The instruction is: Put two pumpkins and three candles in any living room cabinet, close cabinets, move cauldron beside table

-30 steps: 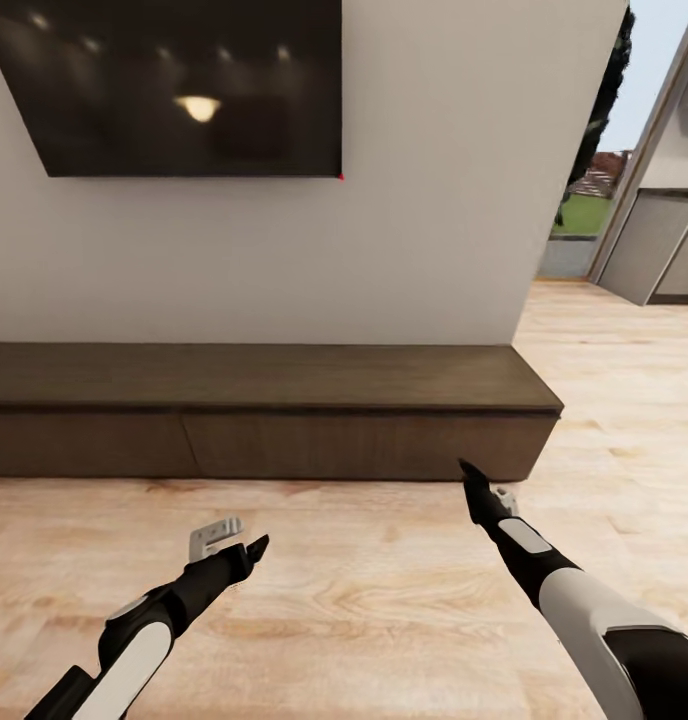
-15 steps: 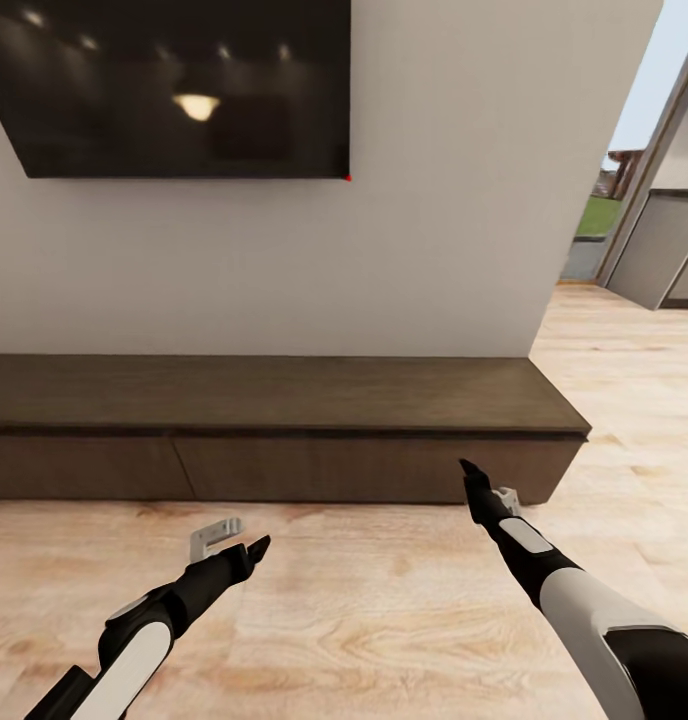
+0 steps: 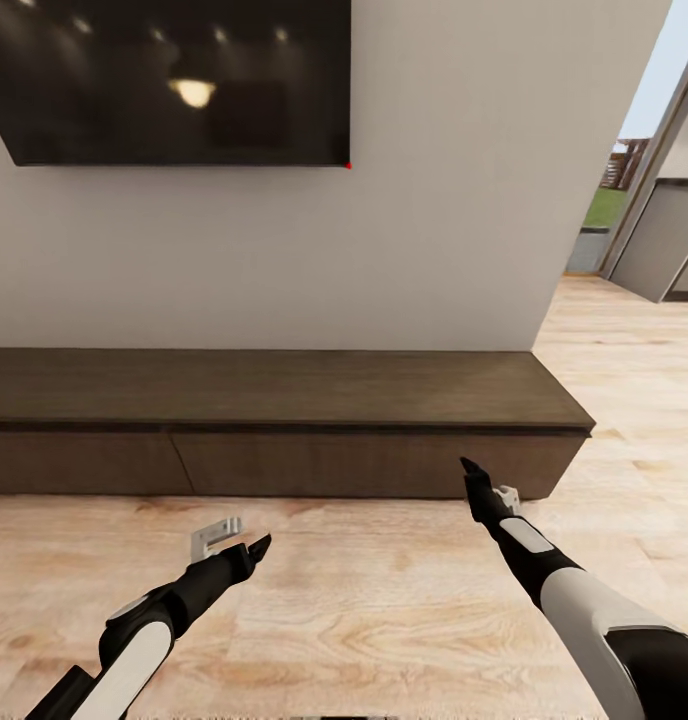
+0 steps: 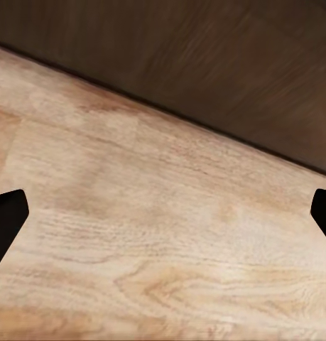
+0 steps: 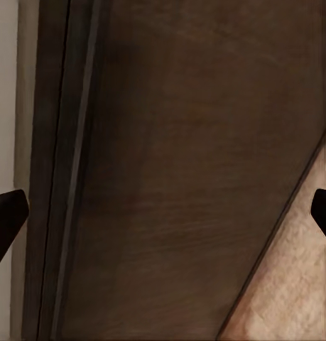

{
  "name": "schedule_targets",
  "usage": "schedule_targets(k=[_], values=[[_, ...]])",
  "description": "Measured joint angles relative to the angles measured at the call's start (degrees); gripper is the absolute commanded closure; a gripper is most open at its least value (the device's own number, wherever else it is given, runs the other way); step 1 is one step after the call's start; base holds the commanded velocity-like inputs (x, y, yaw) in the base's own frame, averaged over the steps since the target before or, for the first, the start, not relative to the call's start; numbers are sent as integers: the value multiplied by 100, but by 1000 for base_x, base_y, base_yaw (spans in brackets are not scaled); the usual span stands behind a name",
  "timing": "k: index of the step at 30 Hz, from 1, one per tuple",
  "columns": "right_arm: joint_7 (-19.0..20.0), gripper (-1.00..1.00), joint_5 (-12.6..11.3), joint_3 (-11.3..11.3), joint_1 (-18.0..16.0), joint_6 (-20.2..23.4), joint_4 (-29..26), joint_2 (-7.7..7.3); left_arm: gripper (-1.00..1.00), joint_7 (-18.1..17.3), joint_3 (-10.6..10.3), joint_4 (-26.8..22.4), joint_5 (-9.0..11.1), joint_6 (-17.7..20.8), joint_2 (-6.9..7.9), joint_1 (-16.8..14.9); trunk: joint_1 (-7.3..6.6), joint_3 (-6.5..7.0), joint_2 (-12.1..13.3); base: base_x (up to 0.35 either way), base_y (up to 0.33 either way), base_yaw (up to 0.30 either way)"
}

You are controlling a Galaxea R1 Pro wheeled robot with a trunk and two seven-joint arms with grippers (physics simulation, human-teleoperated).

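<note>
A long, low dark-brown wooden cabinet [image 3: 284,420] runs along the foot of a white wall [image 3: 444,200]. Its flat, handleless drawer fronts are all flush and shut, and its top is a plain wood surface. This cabinet is the landmark for everything else here.

Above the left half of the cabinet, a large black television screen [image 3: 174,80] hangs on the wall, reflecting ceiling lights.

In front of the cabinet lies a pale wood-plank floor [image 3: 364,610]. Over the floor, well short of the left part of the cabinet, the left hand [image 3: 254,548] points toward the cabinet. In the left wrist view its dark fingertips [image 4: 6,220] sit far apart at the picture's two edges, so the hand is released and grasps nothing; between them are floor planks and the dark base of the cabinet.

Nearer the cabinet, just before its right-hand drawer front, the right hand [image 3: 472,475] reaches forward. In the right wrist view its fingertips [image 5: 6,213] are likewise spread wide, released and empty, with the drawer front between them and a strip of floor to one side.

Past the right end of the cabinet, the wall ends at an opening [image 3: 634,200] showing grass and sky outside.
</note>
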Motion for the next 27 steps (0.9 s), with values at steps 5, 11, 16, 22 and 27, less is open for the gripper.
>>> schedule_targets(k=[5, 11, 16, 22, 27], values=[[56, -100, 0, 1, 0, -3, -2, 0, -100, 0, 3, 3, 1, 1, 0, 0, 13, -111, -7, 0, 0, 0], [291, -100, 0, 7, 0, -8, -3, 0, -100, 0, 7, 4, 2, 1, -6, 0, 28, -244, -15, 0, 0, 0], [407, -100, 3, 8, 0, -6, -3, 0, -100, 0, 4, 6, 2, 7, -7, 0, 41, -355, -22, 0, 0, 0], [500, -100, 2, 8, 0, -1, -3, 0, -100, 0, 6, 7, 2, 8, -8, 0, 57, -488, -30, 0, 0, 0], [549, -100, 21, 24, 0, 9, -5, -17, -100, 0, 5, 7, 2, 8, -7, 0, 70, -599, -36, 0, 0, 0]])
